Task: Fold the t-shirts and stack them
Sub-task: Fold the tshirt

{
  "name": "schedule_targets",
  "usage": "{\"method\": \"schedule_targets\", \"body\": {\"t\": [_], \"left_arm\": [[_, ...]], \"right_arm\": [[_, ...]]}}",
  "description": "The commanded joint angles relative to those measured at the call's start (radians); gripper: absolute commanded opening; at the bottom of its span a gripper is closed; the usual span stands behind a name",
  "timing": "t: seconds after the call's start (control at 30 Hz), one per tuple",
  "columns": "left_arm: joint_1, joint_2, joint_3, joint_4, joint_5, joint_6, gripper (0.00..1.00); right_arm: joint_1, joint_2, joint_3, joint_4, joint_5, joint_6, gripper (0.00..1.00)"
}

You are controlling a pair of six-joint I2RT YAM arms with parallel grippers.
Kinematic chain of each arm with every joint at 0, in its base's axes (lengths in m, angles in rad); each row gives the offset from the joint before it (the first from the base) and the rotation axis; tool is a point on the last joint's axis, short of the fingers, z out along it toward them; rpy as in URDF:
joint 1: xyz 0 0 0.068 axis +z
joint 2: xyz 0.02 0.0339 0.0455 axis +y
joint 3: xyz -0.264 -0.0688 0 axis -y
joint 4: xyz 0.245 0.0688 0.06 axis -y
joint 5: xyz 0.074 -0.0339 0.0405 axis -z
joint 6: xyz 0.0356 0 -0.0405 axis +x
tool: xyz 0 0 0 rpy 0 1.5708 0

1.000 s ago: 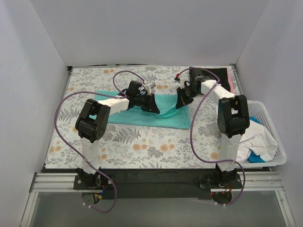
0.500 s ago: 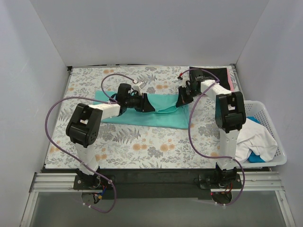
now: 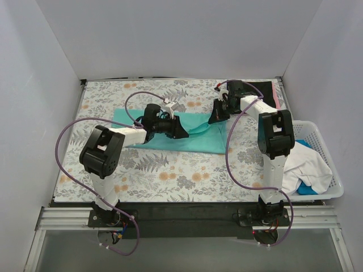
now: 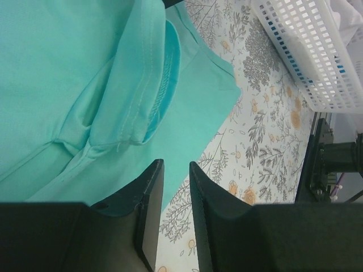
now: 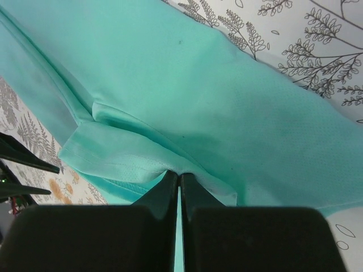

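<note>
**Teal shirt part-folded — more shirts left to do**
The teal shirt [image 3: 195, 139] lay mid-table on the floral cloth [image 3: 170, 170], seemingly partway folded. The right claw [image 5: 180, 177] pinched a fold at its right end; the left claw [image 4: 174, 170], narrowly parted, held nothing. A black shirt [image 3: 262, 89] looked done, far right — a white shirt [image 3: 309, 167] and a blue shirt [image 3: 306, 188] waited in the basket [image 3: 328, 152].

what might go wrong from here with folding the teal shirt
1. The right gripper is shut on only a thin edge of the teal-green cloth t-shirt, which might slip out under a pull.
2. The left gripper is open and holds nothing, so a pull by the right alone would likely drag the shirt askew over the grey-and-orange floral printed cloth.
3. A bunched fold lies just ahead of the left gripper and may get pressed in as a crease.
</note>
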Motion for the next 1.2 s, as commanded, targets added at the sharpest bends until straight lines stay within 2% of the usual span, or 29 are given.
{"method": "schedule_targets", "body": {"t": [0.0,0.23,0.43,0.53,0.6,0.63,0.7,0.73,0.83,1.03,1.07,1.13,1.17], "left_arm": [[-0.026,0.022,0.055,0.026,0.0,-0.001,0.23],[-0.05,0.094,0.106,0.061,-0.036,-0.017,0.2],[-0.032,0.219,0.272,0.012,-0.108,0.006,0.22],[-0.011,0.238,0.301,0.053,-0.108,-0.026,0.23],[-0.009,0.246,0.321,0.032,-0.115,-0.02,0.24],[-0.006,0.25,0.341,0.019,-0.122,-0.015,0.24],[0.002,0.25,0.368,-0.051,-0.16,-0.003,0.27],[0.015,0.247,0.418,-0.091,-0.186,0.003,0.31],[0.069,0.233,0.509,-0.275,-0.308,0.038,0.34],[0.241,0.095,0.537,-0.453,-0.344,0.124,0.35],[0.262,0.08,0.537,-0.482,-0.346,0.158,0.35],[0.313,0.052,0.542,-0.588,-0.329,0.216,0.36],[0.325,0.049,0.549,-0.635,-0.332,0.298,0.36]], "right_arm": [[-0.007,0.004,0.044,0.045,0.008,0.039,0.01],[-0.007,0.005,0.034,0.053,0.028,0.053,0.01],[-0.014,-0.024,0.026,0.051,0.005,0.045,0.21],[-0.017,-0.067,0.009,0.05,-0.006,0.024,0.44],[-0.017,-0.111,-0.002,0.048,-0.014,0.007,0.62],[-0.017,-0.145,-0.014,0.045,-0.012,-0.008,0.63],[-0.017,-0.179,-0.023,0.038,-0.011,-0.03,0.64],[-0.017,-0.211,-0.038,0.028,-0.008,-0.053,0.64],[-0.017,-0.249,-0.08,0.015,0.0,-0.094,0.64],[0.002,-0.297,-0.163,-0.041,0.04,-0.191,0.48],[0.025,-0.289,-0.16,-0.057,0.057,-0.205,0.43],[0.057,-0.28,-0.149,-0.102,0.126,-0.246,0.4],[0.093,-0.275,-0.146,-0.114,0.149,-0.261,0.38]]}}
